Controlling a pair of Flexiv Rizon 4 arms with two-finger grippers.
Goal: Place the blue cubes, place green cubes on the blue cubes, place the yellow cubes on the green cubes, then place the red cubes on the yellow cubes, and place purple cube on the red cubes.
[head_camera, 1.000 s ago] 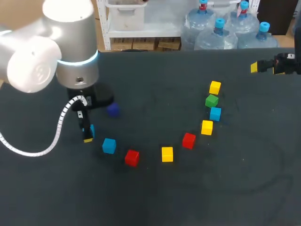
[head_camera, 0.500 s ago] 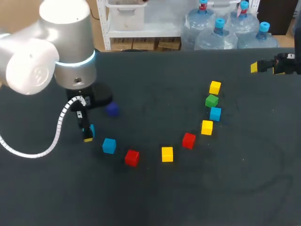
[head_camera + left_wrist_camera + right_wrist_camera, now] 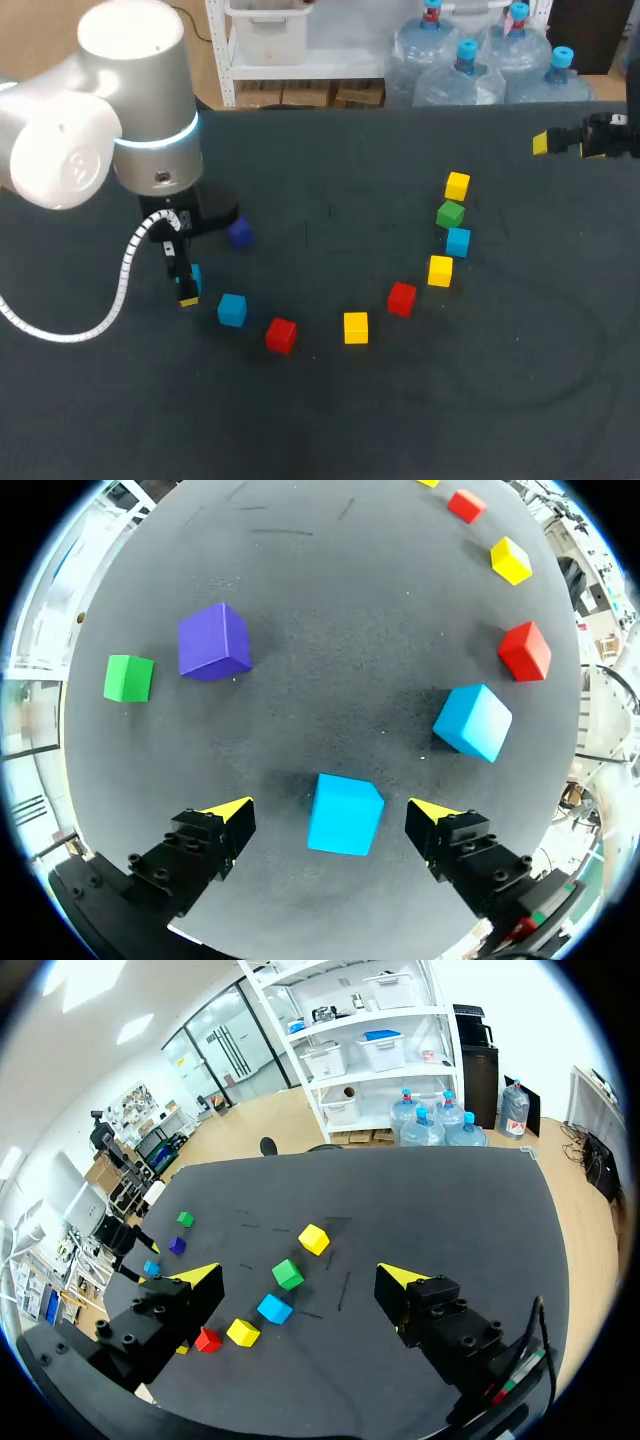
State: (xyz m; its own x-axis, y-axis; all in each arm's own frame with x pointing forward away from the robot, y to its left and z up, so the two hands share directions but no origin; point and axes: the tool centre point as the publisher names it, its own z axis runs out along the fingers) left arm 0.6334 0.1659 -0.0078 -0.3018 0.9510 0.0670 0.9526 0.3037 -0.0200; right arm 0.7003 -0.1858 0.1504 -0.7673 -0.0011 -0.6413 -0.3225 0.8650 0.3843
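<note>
**Left gripper straddles a blue cube, no grip yet**

Left gripper (image 3: 332, 811) is spread wide around a blue cube (image 3: 345, 814) lying on the table (image 3: 400, 420). There is a gap on both sides, neither yellow tip touches it, and it holds nothing. Right gripper (image 3: 298, 1277) is also wide open and empty, over the table's far right side, well apart from the cubes.

Risks:
- The cube sits a bit nearer one finger and looks slightly turned against the line between the tips. On closing, that finger would likely hit first and shove or spin the cube instead of clamping it square.
- A second blue cube (image 3: 473, 721) lies near that same finger, with a red cube (image 3: 526, 651) just past it. Any sideways correction could knock them.
- If the tips are not low enough, they pinch only the upper edge and the cube could pop out.

Hard to make out:
- How high the tips are above the table cannot be read from the wrist view.
- In the head view the target cube is only a blue sliver behind the finger.
- The left arm (image 3: 130, 110) blocks part of the table from above. The green cube (image 3: 128, 677) beside the purple cube (image 3: 213, 641) shows only in the wrist views.
- No stack is visible anywhere, and every cube seen lies single, so the task looks barely begun.
</note>
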